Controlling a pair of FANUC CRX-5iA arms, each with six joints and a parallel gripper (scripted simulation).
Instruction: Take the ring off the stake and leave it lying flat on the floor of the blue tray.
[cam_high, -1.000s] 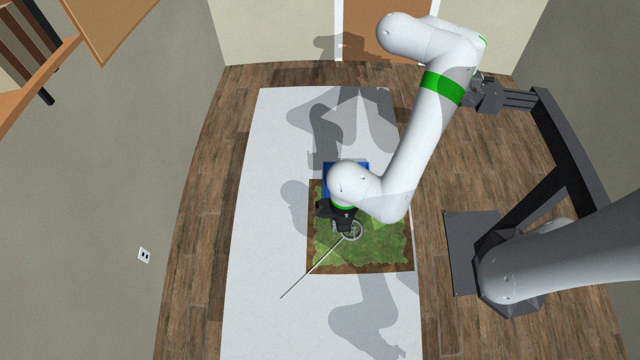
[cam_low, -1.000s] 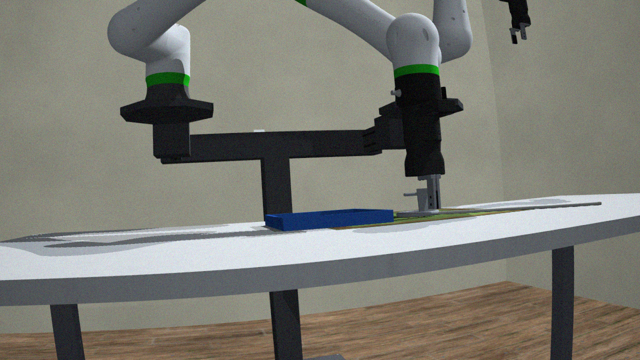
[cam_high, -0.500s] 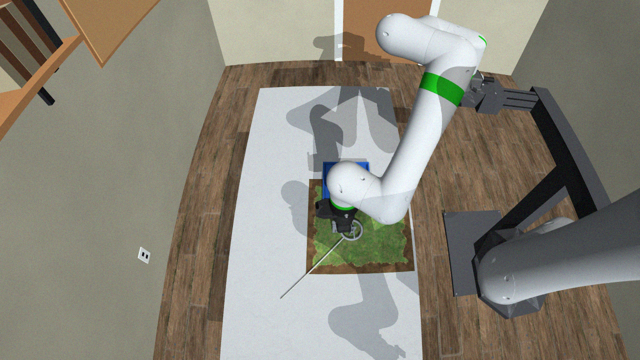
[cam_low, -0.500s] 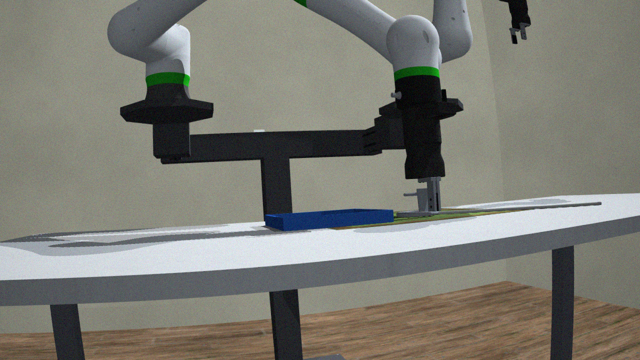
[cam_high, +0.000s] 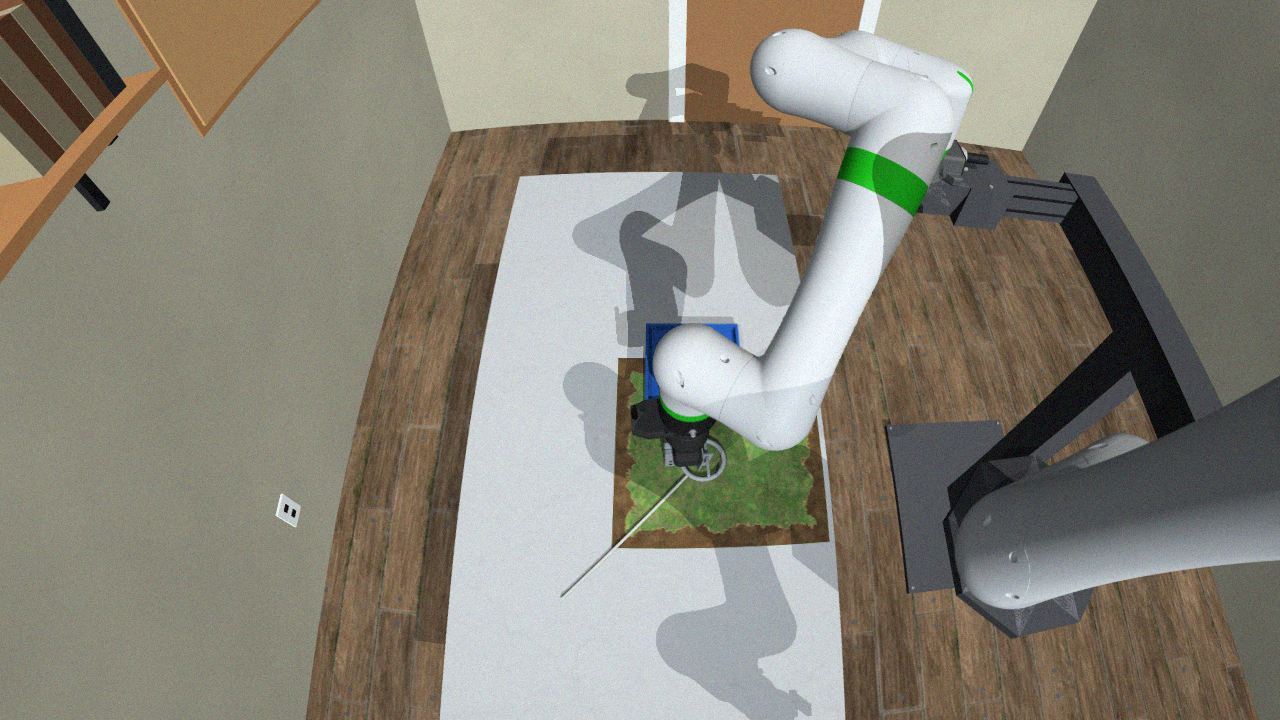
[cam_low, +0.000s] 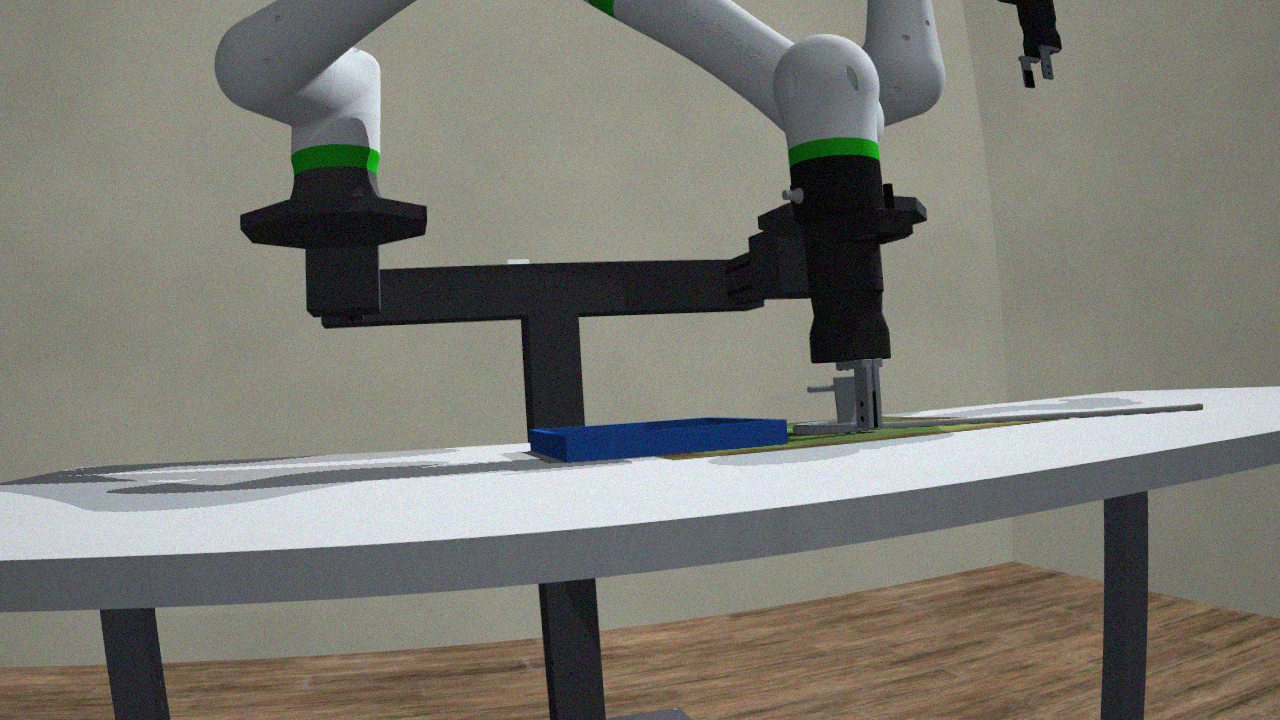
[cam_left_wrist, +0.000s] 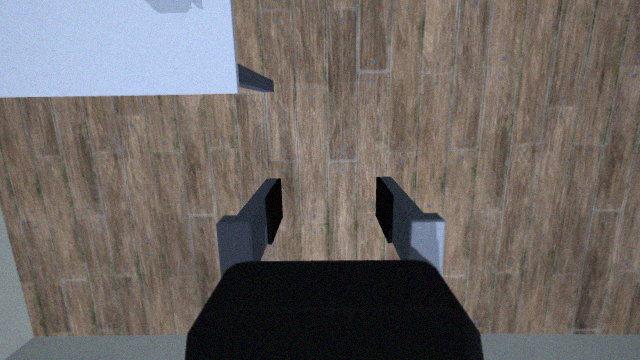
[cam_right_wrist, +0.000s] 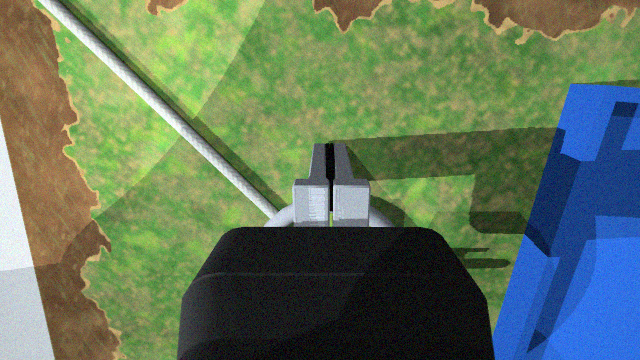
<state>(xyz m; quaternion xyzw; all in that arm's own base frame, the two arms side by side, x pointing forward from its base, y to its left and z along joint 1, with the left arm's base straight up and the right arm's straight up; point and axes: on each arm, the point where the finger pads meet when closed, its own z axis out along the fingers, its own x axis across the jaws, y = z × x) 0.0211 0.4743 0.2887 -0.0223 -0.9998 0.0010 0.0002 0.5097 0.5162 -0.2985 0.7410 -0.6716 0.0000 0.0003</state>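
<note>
A grey ring (cam_high: 723, 460) (cam_low: 805, 428) (cam_right_wrist: 281, 217) lies low on the grass-patterned mat (cam_high: 769, 488) (cam_right_wrist: 425, 65), around the base of a grey stake (cam_low: 844, 399) with a side pin. A long thin pale rod (cam_high: 617, 541) (cam_low: 1074, 414) (cam_right_wrist: 165, 115) runs out from the ring's edge. My right gripper (cam_low: 870, 424) (cam_right_wrist: 329, 164) is shut with nothing seen between its fingers. Its tips are low beside the stake at the ring's edge; contact is unclear. The blue tray (cam_high: 650, 367) (cam_low: 662, 441) (cam_right_wrist: 570, 112) stands beside the ring. My left gripper (cam_low: 1038, 76) (cam_left_wrist: 328, 197) is open and empty, high up.
The white table (cam_high: 510, 447) (cam_low: 313, 528) (cam_left_wrist: 115, 50) carries the mat and tray. The left gripper hangs over the wooden floor (cam_left_wrist: 500, 200), beyond the table's corner. The right arm (cam_high: 832, 295) covers part of the tray in the top view.
</note>
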